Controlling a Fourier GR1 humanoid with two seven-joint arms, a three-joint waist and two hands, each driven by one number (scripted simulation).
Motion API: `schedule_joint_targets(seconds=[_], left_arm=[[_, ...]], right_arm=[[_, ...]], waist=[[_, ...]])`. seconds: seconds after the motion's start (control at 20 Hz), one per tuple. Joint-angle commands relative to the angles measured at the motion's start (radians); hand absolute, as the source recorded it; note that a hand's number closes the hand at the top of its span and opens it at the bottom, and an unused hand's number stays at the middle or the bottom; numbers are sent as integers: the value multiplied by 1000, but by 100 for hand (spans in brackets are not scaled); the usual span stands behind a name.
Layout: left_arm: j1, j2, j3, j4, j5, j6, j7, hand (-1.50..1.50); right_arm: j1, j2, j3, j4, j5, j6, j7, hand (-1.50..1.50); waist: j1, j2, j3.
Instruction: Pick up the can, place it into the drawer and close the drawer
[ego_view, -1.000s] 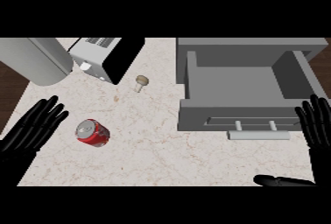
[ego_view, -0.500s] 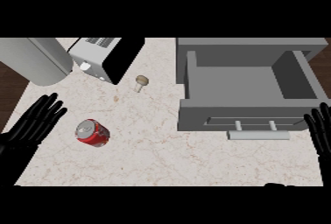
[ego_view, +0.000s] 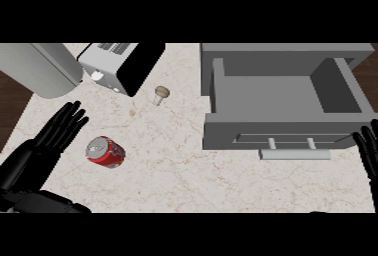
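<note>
A red can (ego_view: 105, 152) stands upright on the pale marble counter (ego_view: 177, 170), at the left. My left hand (ego_view: 53, 134) is open just left of it, fingers straight and pointing up, not touching it. The grey drawer (ego_view: 284, 107) stands pulled open at the right, its inside bare, with a light bar handle (ego_view: 294, 154) on its front. My right hand (ego_view: 367, 150) shows at the right edge beside the drawer front, fingers straight, open, mostly cut off by the view's edge.
A toaster (ego_view: 118, 65) with a black side stands at the back left, next to a large grey cylinder (ego_view: 37, 70). A small mushroom (ego_view: 161, 93) lies between the toaster and the drawer. Dark wood floor shows past the counter's left edge.
My right hand has slid further right, toward the view's edge. My right thumb at the lower right has almost left the view. My left hand has shifted slightly; the can is unmoved.
</note>
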Motion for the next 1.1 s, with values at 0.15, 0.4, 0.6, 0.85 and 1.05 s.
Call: schedule_joint_targets(seconds=[0.15, 0.4, 0.6, 0.85, 1.05], left_arm=[[-46, -17, 17, 175, -94, -14, -147, -150], [-12, -6, 42, 128, -84, -9, -104, -150], [-18, -16, 34, 288, -169, -23, -266, -150], [-101, 11, 69, 441, -184, -21, -323, -150], [-63, 2, 52, 499, -258, -8, -446, -150]], right_arm=[[49, 51, 28, -40, 43, 4, -9, -150], [-28, 53, 12, 88, 70, 6, -62, -150], [41, 71, 17, 42, 45, 48, -105, -150], [-35, 21, -36, -13, 4, 48, 35, -150], [15, 46, -47, 94, 20, 93, -103, -150]], waist=[[-1, 0, 0], [3, 0, 0], [0, 0, 0], [0, 0, 0], [0, 0, 0]])
